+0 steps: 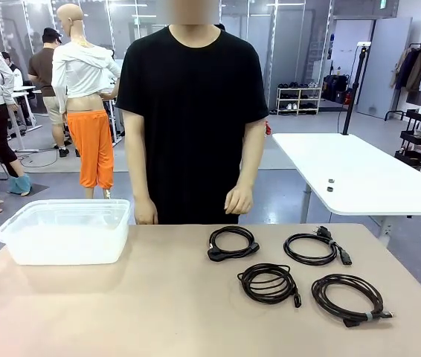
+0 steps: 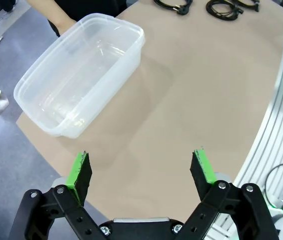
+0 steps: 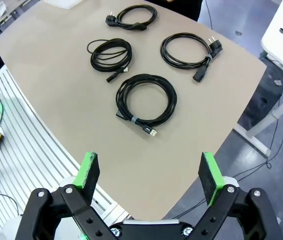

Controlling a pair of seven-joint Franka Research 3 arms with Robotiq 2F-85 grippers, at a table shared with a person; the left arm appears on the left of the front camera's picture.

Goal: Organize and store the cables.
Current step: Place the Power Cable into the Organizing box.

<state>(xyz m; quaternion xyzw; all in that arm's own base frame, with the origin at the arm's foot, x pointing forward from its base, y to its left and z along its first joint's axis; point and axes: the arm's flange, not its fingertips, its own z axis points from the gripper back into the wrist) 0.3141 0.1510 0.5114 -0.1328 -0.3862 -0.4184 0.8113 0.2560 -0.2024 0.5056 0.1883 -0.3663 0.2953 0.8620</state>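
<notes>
Several black cables lie coiled on the right half of the tan table (image 1: pixel 158 305): two at the far side (image 1: pixel 249 249) (image 1: pixel 300 256) and two nearer me (image 1: pixel 270 283) (image 1: pixel 320 296). The nearest right cable (image 3: pixel 131 119) carries a pale tie band. My right gripper (image 3: pixel 150 175) hangs open high above the table's near right edge, well short of that coil. My left gripper (image 2: pixel 141 172) is open too, high over the table's left end, with the clear plastic container (image 2: pixel 81 75) beyond its fingers. Nothing sits between either pair of green pads.
The empty clear container (image 1: pixel 65 230) stands at the far left of the table. A person in a black shirt stands at the far edge, one hand hanging just behind the cables, the other beside the container. A white table (image 1: pixel 359 175) stands beyond on the right.
</notes>
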